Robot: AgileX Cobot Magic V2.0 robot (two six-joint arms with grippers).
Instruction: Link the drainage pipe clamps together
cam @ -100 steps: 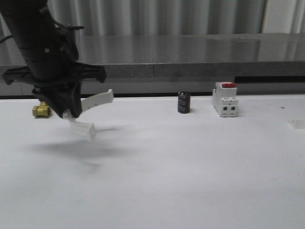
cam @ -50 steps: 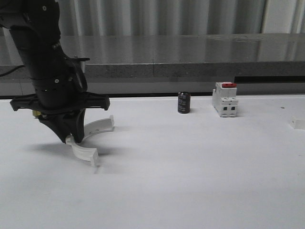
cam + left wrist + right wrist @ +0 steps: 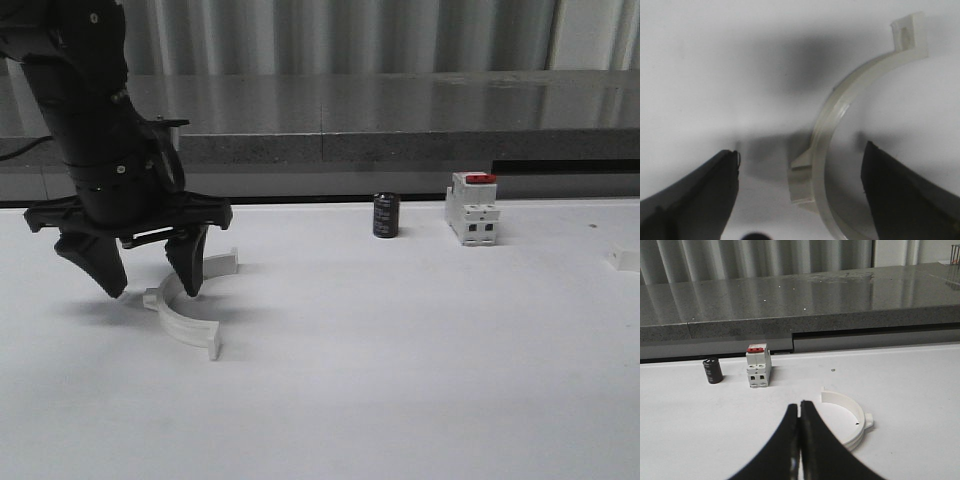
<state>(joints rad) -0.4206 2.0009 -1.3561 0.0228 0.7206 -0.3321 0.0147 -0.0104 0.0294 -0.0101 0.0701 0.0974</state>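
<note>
From the front view I see my left claw point(image 3: 146, 272) hanging low over the white tabletop point(image 3: 400, 370) on the left, its two black fingers spread wide and holding nothing. Half a second ago those fingers were pinched on a white half-ring; now that half-ring point(image 3: 186, 308) lies flat on the tabletop just below and beside them, let go, so one clamp half has been set down and the joining itself, I judge, has not started. Farther back stand a small black cylinder point(image 3: 386, 215) and a white boxy breaker point(image 3: 473, 207) with a red top. In the left wrist view the half-ring point(image 3: 836, 131) is a thin, smooth, slightly glossy plastic arc with a squared tab at one end and a small lug on its outer edge, lying between the dark finger tips and touching neither. In the right wrist view my right claw point(image 3: 799, 440) is closed, fingers pressed together with nothing between them, and the second half-ring point(image 3: 847, 421) rests on the matte tabletop just ahead, a pale curved band with a small lug, well apart from the first.
</note>
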